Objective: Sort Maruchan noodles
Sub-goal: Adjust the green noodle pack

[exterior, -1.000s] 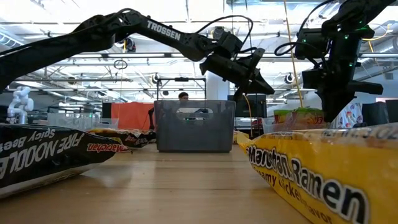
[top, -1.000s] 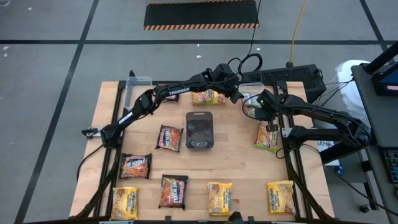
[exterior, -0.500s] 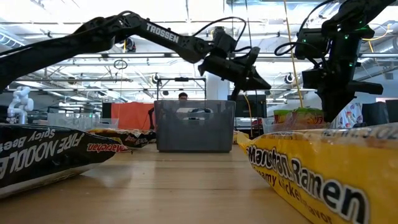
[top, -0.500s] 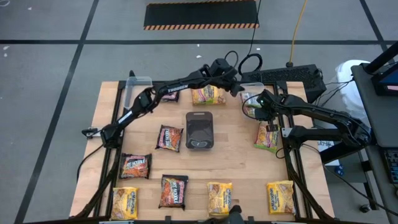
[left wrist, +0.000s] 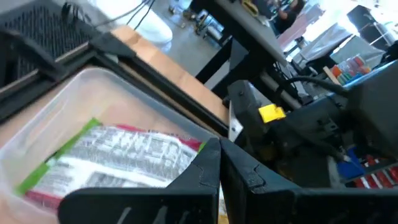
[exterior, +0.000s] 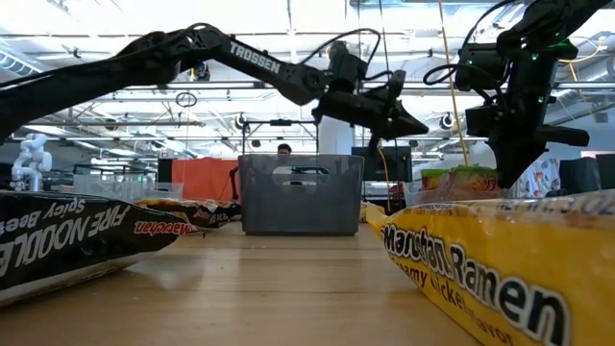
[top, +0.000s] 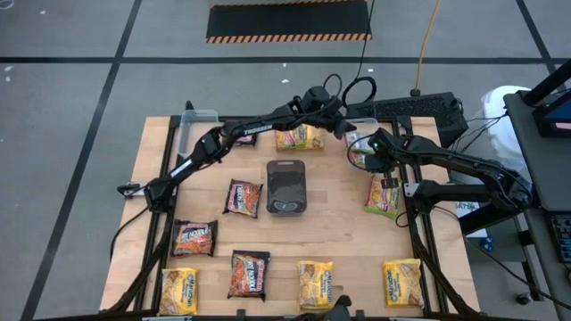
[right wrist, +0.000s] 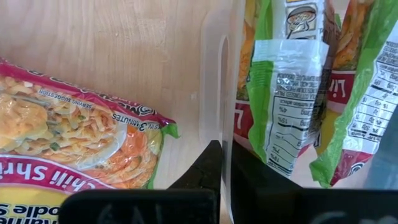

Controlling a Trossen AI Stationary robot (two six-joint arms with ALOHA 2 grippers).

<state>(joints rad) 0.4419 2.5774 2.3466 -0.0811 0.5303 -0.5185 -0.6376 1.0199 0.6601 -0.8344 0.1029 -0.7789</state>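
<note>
Left gripper [top: 343, 127]: jaws pressed together, holding nothing, raised over the far right part of the table [top: 348, 241], above a clear tub [left wrist: 81, 106] that has a green-edged packet [left wrist: 118, 158] lying inside.

Right gripper [top: 368, 163]: jaws closed on the tub's edge, holding its thin wall; green-edged packets stand in the tub on one side and another green-edged packet [right wrist: 68, 143] lies flat on the wood on the other.

Dark grey tray [top: 286, 187]: centre of the table.

Noodle packets on the table, seen from above:
- one yellow-orange [top: 299, 138] at the far edge, under the left arm;
- dark ones beside the tray [top: 241, 197], at left [top: 194, 237] and near the front [top: 249, 273];
- yellow ones along the front edge [top: 178, 290], [top: 315, 283], [top: 402, 282];
- one green-edged [top: 384, 195] at right.

Second clear tub [top: 198, 129]: far left corner.
</note>
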